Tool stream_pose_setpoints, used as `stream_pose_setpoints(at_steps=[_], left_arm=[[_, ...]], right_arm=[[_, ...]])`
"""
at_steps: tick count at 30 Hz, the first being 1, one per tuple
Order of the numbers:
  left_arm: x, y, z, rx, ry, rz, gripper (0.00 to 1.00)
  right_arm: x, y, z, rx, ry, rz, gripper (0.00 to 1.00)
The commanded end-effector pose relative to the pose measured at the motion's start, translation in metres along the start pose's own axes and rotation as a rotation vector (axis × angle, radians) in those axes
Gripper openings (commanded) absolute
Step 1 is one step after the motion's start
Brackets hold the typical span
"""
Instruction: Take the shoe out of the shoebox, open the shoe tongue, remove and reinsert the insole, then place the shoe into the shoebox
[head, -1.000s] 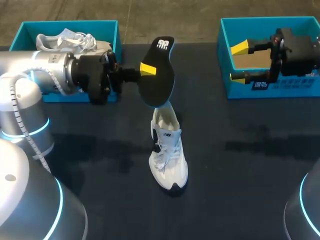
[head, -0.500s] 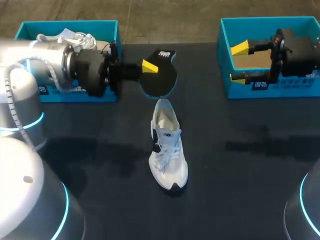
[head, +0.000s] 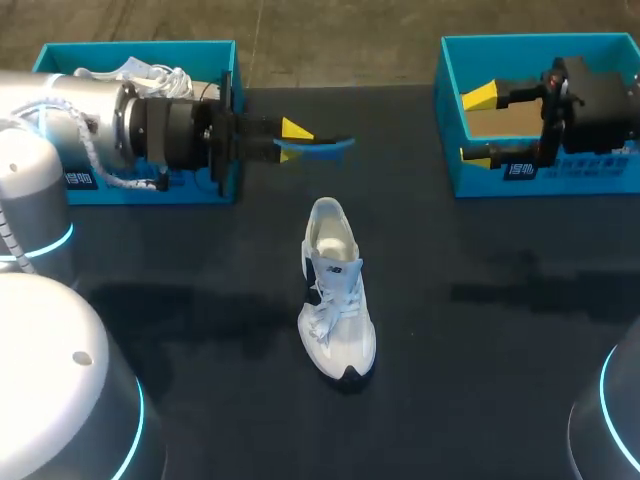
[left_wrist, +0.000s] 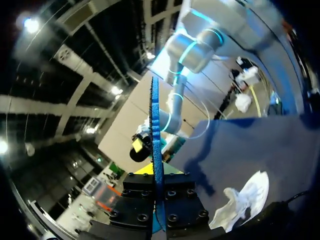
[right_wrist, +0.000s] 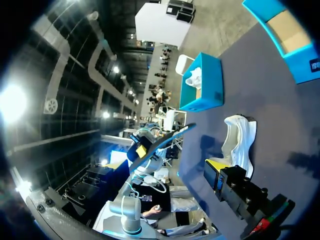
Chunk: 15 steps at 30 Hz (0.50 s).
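Observation:
A white shoe (head: 337, 295) stands on the dark table, toe toward me, its mouth open and empty. Above and behind its heel, my left gripper (head: 293, 138) is shut on the insole (head: 325, 147), which is tilted and shows only its thin blue edge. In the left wrist view the insole (left_wrist: 155, 130) runs as a blue line straight out between the fingers, with the shoe (left_wrist: 242, 200) off to one side below. My right gripper (head: 478, 125) hangs open over the right shoebox (head: 540, 42), holding nothing. From the right wrist view the shoe (right_wrist: 241, 134) lies ahead.
A second teal shoebox (head: 140, 48) at the back left holds another white shoe (head: 150, 72); my left arm passes in front of it. The right shoebox shows a brown cardboard floor (head: 505, 122).
The left wrist has turned, so the insole went from facing the camera as a black oval to lying edge-on. It also lifted away from the shoe's heel. The right arm kept still.

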<state>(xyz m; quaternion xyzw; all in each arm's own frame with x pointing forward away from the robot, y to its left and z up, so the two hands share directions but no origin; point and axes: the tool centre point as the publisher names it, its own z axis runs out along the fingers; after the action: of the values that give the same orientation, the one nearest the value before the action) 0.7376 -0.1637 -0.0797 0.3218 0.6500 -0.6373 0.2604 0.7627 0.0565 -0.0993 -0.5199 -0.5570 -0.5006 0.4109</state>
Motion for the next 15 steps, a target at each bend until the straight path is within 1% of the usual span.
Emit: stream_pose_setpoints(at_steps=[1, 4, 15], left_arm=[[-0.0026, -0.0005, -0.0008, 0.097, -0.08, -0.565, 0.0], [-0.0057, 0.0027, 0.0006, 0.087, -0.093, -0.624, 0.0], [-0.0057, 0.0027, 0.0006, 0.087, -0.093, -0.624, 0.0]], right_arm=[[0.0005, -0.0006, 0.0006, -0.001, -0.004, 0.001, 1.0], [0.0005, -0.0006, 0.0006, -0.001, -0.004, 0.001, 1.0], [0.0005, -0.0006, 0.0006, -0.001, -0.004, 0.001, 1.0]])
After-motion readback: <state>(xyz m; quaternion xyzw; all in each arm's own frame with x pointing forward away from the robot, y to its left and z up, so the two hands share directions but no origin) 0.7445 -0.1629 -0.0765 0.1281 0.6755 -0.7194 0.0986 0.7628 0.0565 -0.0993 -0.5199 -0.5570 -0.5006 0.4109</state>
